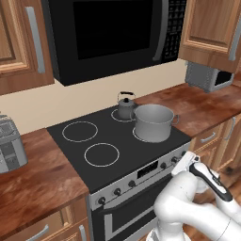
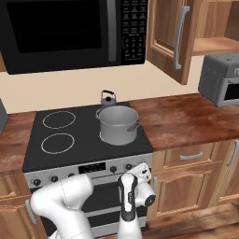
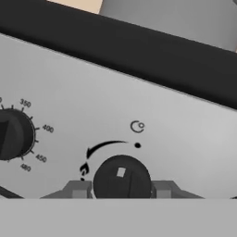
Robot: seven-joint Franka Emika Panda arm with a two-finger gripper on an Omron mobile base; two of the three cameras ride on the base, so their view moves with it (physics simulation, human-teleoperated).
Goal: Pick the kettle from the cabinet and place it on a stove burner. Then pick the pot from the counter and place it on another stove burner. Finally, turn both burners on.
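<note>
In the left base view the pot (image 1: 154,123) stands on the front right burner of the black cooktop (image 1: 70,150), and the kettle (image 1: 125,106) sits on the back right burner, just behind the pot and touching or nearly touching its rim. The two left burners (image 1: 80,131) are bare white rings. The gripper (image 1: 187,160) is pressed up to the steel front panel below the cooktop's right front corner, at the second knob from the right. In the right base view the pot (image 2: 118,124) again fills the front right ring with the kettle (image 2: 108,100) behind it, the gripper (image 2: 140,169) meets the panel under that corner, and the cabinet (image 2: 173,35) door stands open up to the right of the cooktop. In the hand view a black knob (image 3: 121,178) sits squarely between the two fingertips (image 3: 78,190), which flank it on either side; the jaws are partly apart around it, and I cannot tell whether they press on it.
</note>
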